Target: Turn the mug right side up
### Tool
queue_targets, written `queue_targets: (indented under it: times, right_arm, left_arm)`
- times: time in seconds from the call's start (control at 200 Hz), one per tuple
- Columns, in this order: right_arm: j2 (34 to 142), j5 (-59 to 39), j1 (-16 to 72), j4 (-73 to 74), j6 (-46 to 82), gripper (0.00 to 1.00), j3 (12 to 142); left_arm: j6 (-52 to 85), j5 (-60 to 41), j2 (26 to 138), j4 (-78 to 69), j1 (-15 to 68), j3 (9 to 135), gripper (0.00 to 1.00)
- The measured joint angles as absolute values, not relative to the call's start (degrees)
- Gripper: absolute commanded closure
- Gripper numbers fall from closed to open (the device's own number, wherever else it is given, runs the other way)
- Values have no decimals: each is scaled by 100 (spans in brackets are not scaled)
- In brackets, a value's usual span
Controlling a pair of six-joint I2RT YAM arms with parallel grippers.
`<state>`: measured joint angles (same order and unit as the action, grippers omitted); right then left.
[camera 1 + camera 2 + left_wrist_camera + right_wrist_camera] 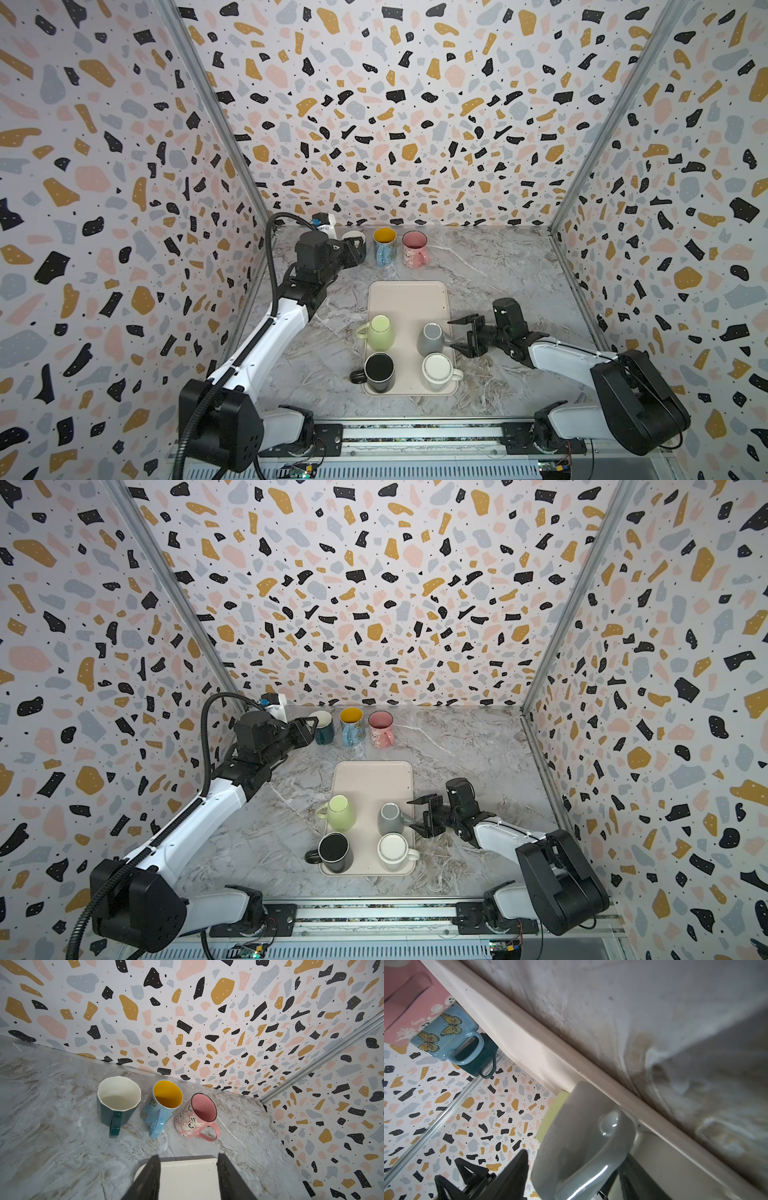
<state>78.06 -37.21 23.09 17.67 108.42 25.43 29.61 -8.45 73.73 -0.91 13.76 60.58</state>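
Note:
A grey mug (431, 338) (390, 817) stands base up on the right side of the cream tray (409, 299), its handle pointing right. My right gripper (452, 334) (411, 813) reaches in low from the right, turned on its side. In the right wrist view the grey mug (581, 1136) fills the space at the right gripper (575, 1157). Its jaws stand on either side of the handle, with a gap still showing on one side. My left gripper (359, 249) (188, 1156) is open and empty at the back left, beside the teal mug (324, 729).
A green mug (380, 332), a black mug (378, 372) and a white mug (438, 372) share the tray close to the grey one. A blue mug (384, 247) and a pink mug (414, 249) stand upright along the back wall. Patterned walls enclose the marble table.

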Motion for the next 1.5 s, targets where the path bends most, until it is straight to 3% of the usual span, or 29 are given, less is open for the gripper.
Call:
queue_targets:
  times: [0.135, 0.315, 0.926, 1.497]
  right_arm:
    - [8051, -3664, 2309, 2049, 10871, 48, 2547]
    - [8344, -3638, 2309, 2335, 10914, 53, 2617]
    - [8552, -3682, 2561, 2799, 11089, 54, 2788]
    - [8980, -3686, 2816, 3330, 11338, 63, 2790]
  left_arm:
    - [2961, -843, 7373, -36, 1354, 6058, 54]
    - [2961, -843, 7384, -23, 1350, 6058, 54]
    - [2961, -845, 7461, -14, 1317, 6058, 54]
    - [2941, -845, 7461, -5, 1313, 6058, 54]
